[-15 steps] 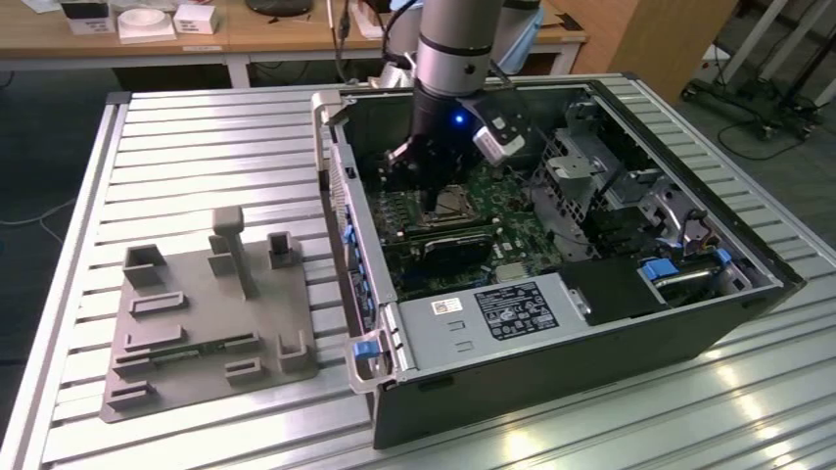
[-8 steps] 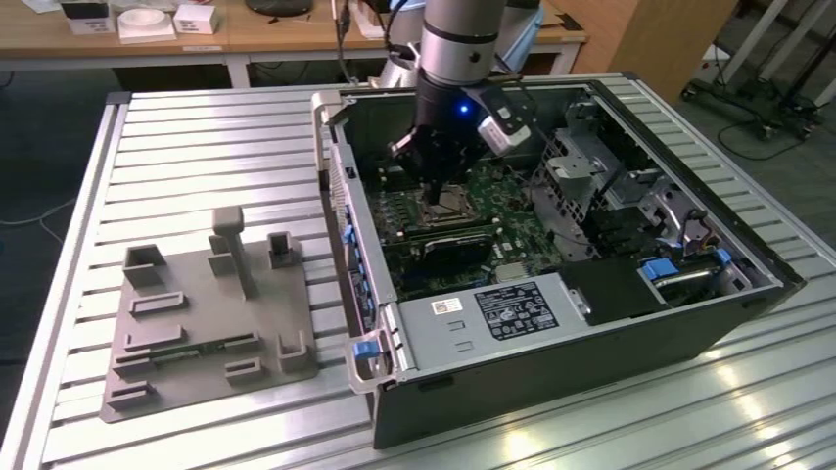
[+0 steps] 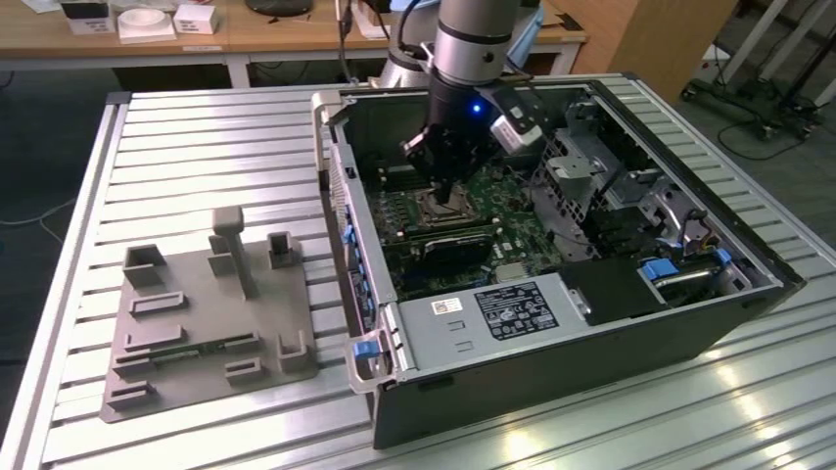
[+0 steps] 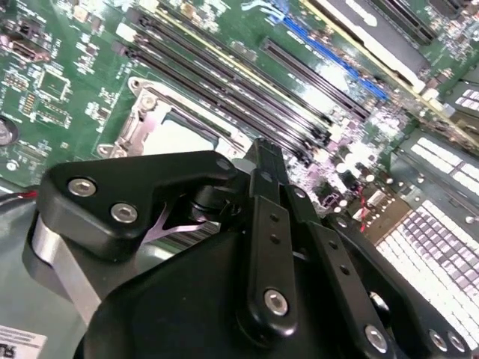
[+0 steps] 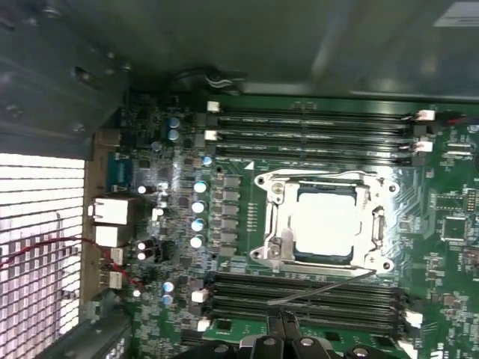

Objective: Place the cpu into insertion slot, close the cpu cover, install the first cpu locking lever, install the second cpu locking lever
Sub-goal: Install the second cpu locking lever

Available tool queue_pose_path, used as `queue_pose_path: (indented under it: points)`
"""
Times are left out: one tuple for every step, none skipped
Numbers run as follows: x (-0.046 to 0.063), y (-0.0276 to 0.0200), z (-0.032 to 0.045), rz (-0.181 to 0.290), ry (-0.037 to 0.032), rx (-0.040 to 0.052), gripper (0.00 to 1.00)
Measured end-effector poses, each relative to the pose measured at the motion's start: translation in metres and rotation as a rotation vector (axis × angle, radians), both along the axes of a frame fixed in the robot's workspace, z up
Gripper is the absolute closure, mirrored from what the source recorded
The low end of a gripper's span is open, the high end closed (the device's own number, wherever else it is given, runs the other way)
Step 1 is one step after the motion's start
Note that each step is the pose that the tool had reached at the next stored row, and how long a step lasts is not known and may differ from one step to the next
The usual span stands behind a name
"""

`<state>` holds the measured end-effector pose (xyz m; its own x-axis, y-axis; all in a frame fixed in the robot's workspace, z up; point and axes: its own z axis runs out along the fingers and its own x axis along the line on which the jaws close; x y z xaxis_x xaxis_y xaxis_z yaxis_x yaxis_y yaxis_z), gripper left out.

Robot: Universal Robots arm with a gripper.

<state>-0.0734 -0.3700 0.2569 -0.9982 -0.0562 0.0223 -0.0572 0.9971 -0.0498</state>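
Observation:
The cpu point(image 5: 323, 224) lies with its silvery top up in the insertion slot point(image 5: 263, 217) on the green motherboard. The cpu cover point(image 5: 372, 224) is down around it as a thin metal frame. One thin wire locking lever point(image 5: 329, 286) slants free across the memory slots beside the socket, its end close to my fingertips. My gripper point(image 5: 284, 323) is shut, with nothing seen between the fingers, and hovers just beside the socket. In the second wrist view its black fingers point(image 4: 267, 179) stand over the cpu cover point(image 4: 142, 123). The exterior view shows the gripper point(image 3: 451, 201) low inside the computer case point(image 3: 575, 333).
Long black memory slots point(image 5: 307, 127) flank the socket on both sides. A white grille point(image 5: 37, 239) and the case's metal walls point(image 5: 67, 67) stand close by. Beside the case, on the exterior view's left, a grey fixture tray point(image 3: 209, 313) rests on the slatted table point(image 3: 196, 137).

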Motion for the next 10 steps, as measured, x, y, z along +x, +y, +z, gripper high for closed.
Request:
queue_pose_path:
  points:
    - [0.001, 0.0, -0.0001, 0.0, 0.0021, 0.0, 0.9]
    - [0.001, -0.0007, 0.0, 0.0, 0.0036, 0.0001, 0.9]
    - [0.001, -0.0019, -0.0001, 0.0, 0.0043, 0.0066, 0.9]
    - [0.001, -0.0033, -0.0003, 0.0, 0.0049, 0.0225, 0.9]
    - [0.001, -0.005, -0.0006, 0.0, 0.0051, 0.0326, 0.9]
    - [0.001, -0.0066, -0.0013, 0.0, 0.0053, 0.0399, 0.9]
    - [0.001, -0.0082, -0.0024, 0.0, 0.0053, 0.0445, 0.9]
    - [0.001, -0.0095, -0.0037, 0.0, 0.0053, 0.0477, 0.9]
    - [0.001, -0.0103, -0.0052, 0.0, 0.0053, 0.0504, 0.9]
    - [0.002, -0.0107, -0.0066, 0.0, 0.0053, 0.0534, 0.9]
